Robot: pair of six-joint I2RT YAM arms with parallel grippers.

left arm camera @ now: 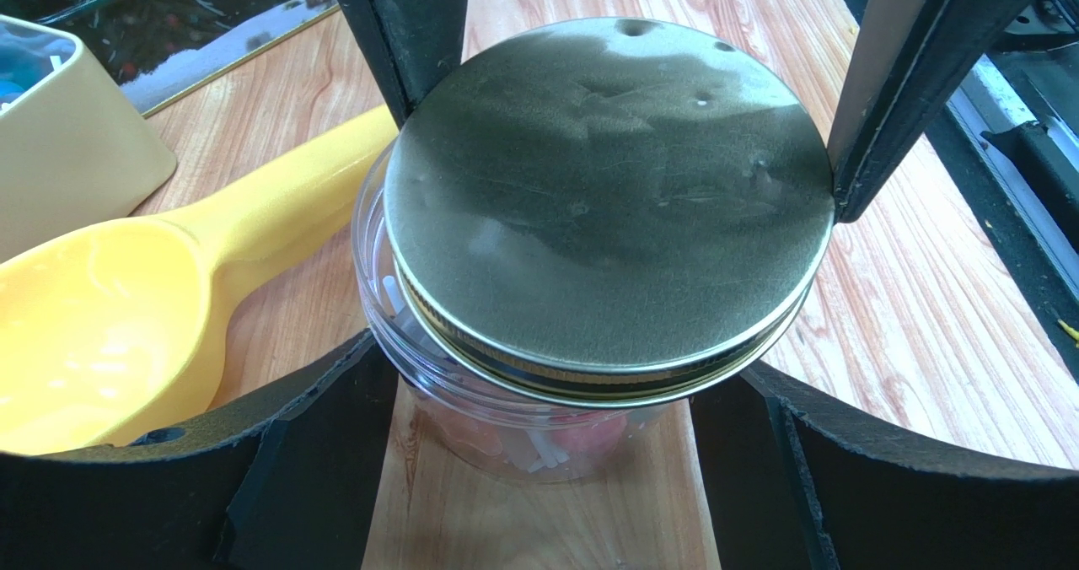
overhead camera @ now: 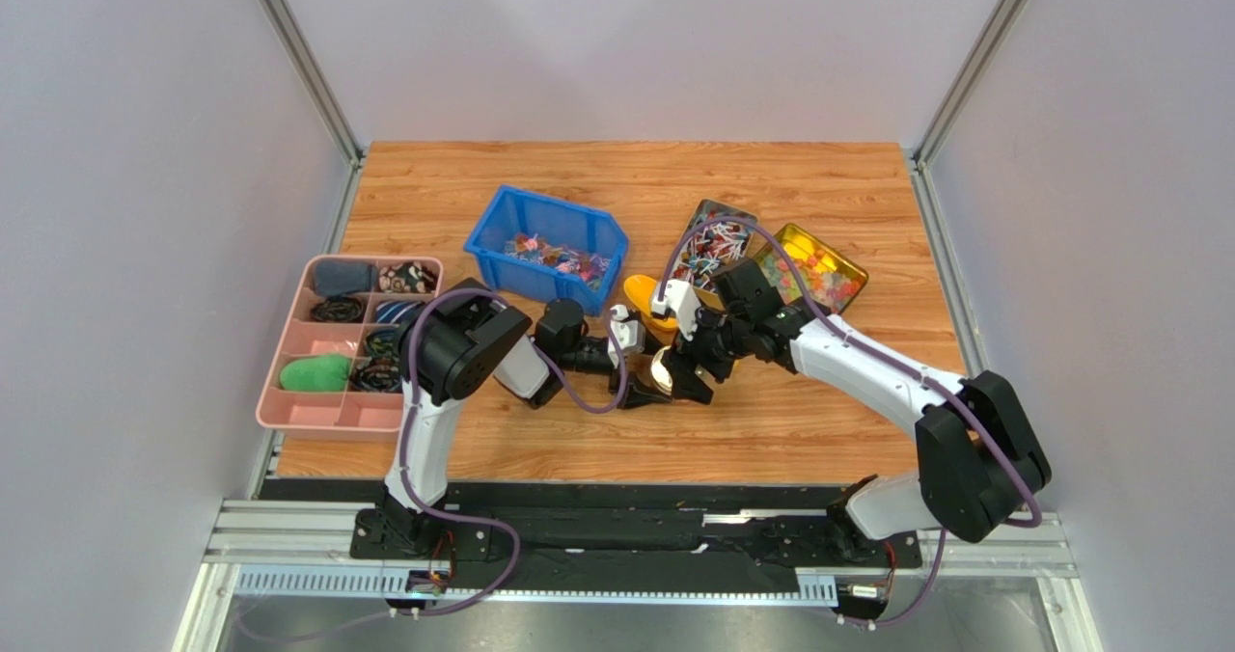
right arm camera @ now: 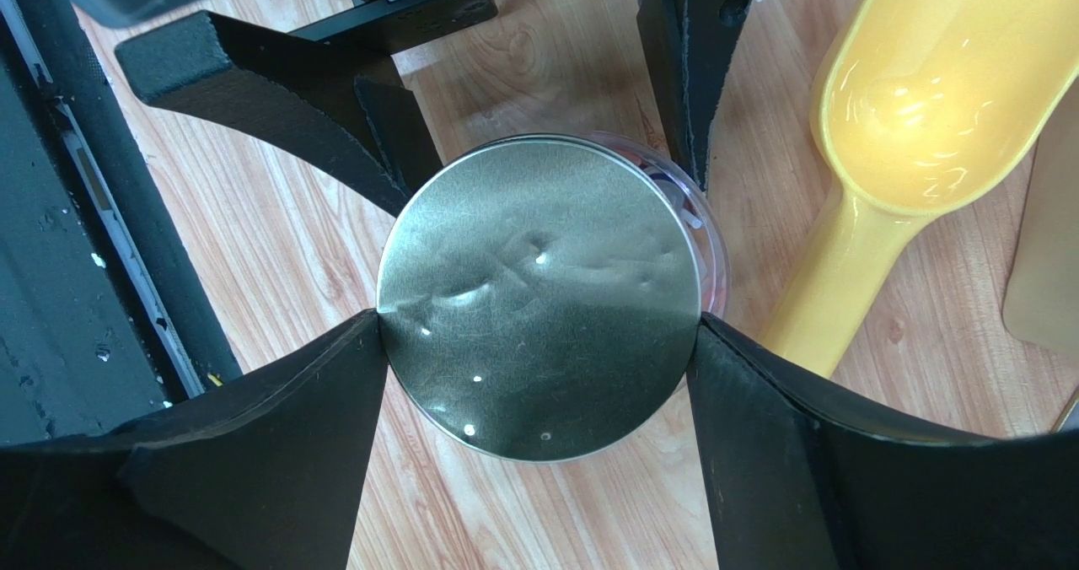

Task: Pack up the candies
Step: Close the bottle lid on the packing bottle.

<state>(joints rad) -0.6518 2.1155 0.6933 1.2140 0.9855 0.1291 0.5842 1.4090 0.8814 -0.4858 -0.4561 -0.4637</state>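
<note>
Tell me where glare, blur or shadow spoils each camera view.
Left wrist view: the lid mirrors pale patches of light, and the left gripper's fingers, close to the lens either side of the jar, show as near-black shapes. Right wrist view: bright specks on the lid, a glossy highlight in the yellow scoop. Top view: even light, no hard shadows, though the candies are too small to resolve.

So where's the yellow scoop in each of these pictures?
Top view: the scoop is near the picture's centre, partly hidden.
Left wrist: the scoop is at the lower left.
Right wrist: the scoop is at the upper right.
Shared landmark: the metal lid on the jar, beside the scoop.
</note>
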